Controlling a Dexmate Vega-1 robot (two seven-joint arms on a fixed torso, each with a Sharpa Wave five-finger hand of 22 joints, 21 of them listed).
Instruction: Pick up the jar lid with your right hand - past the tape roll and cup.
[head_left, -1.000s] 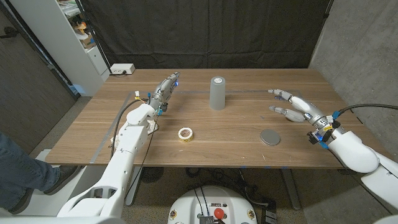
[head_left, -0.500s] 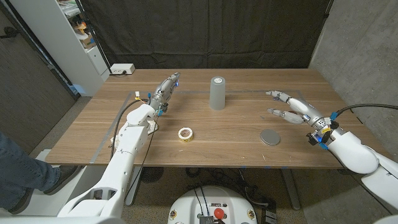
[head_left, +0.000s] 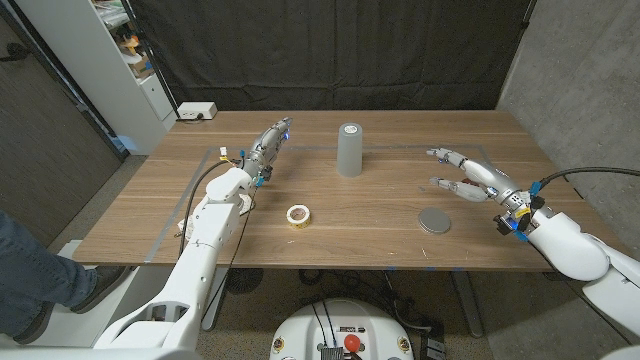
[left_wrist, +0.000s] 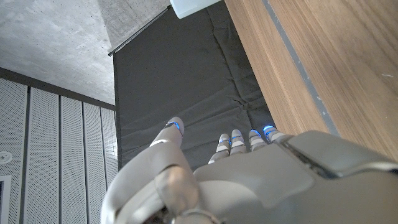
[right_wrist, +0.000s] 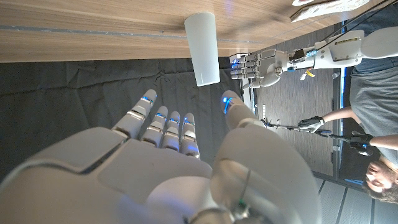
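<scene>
Wooden bench before black curtain. Flat round grey jar lid lies just beside the right hand, fingers spread wide, empty, poised for grasping; left hand waits, empty.

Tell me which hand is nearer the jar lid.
Right. The right hand hovers open just beyond the jar lid, not touching it. The left hand is far across the table, past the tape roll.
</scene>
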